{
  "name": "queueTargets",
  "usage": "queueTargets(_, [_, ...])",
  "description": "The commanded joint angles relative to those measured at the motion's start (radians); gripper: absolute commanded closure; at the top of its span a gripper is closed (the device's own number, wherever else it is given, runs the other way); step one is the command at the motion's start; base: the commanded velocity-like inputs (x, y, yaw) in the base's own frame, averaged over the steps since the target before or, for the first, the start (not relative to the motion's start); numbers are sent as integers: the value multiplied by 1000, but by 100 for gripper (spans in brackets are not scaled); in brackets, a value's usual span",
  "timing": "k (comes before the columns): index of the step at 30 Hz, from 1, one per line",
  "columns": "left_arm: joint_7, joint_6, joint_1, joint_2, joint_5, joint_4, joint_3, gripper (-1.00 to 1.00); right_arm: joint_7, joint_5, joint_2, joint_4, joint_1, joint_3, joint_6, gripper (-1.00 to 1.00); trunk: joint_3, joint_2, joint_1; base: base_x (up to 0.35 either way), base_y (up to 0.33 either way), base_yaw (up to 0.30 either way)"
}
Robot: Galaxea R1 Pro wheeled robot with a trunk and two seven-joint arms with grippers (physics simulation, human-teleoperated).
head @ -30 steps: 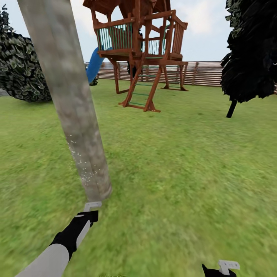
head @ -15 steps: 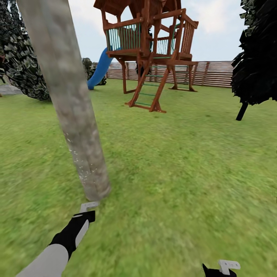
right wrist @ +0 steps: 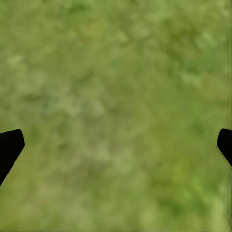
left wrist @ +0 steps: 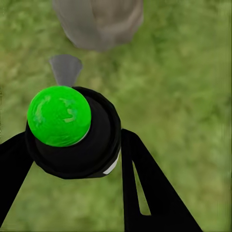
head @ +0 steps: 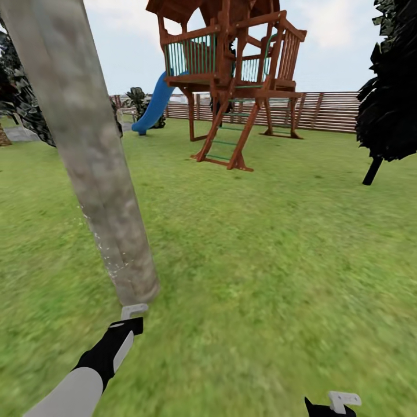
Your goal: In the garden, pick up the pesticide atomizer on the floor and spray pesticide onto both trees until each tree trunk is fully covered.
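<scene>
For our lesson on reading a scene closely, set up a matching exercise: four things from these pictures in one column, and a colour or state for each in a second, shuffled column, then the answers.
Column 1
1. thick mottled grey-brown tree trunk
2. curved playground slide
3. left gripper
4. right gripper

Column 2
A. blue
B. open over bare grass
C. dotted with tiny white specks low down
D. shut on the dark pesticide atomizer with a round green top

Pairs: 1-C, 2-A, 3-D, 4-B
</scene>
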Motion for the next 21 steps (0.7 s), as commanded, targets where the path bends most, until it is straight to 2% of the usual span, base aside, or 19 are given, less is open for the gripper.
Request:
queueTargets(1, [0, 0, -1, 1, 0, 0, 0, 100, 0, 0, 0, 0, 0, 0, 0, -100, 0, 0, 0, 172, -249, 270])
queueTargets(12, [0, 0, 0, 2, 0, 0, 0, 100, 0, 0, 0, 0, 0, 0, 0, -100, 0, 0, 0, 158, -249, 273])
queueTargets(18, [0, 0, 0, 2, -2, 0, 0, 100, 0, 0, 0, 0, 0, 0, 0, -100, 0, 0, 0, 56, -266, 272])
queueTargets(21, [0, 0, 0, 2, -2, 0, 1, 100, 0, 0, 0, 0, 0, 1, 0, -100, 0, 0, 0, 1, -269, 101])
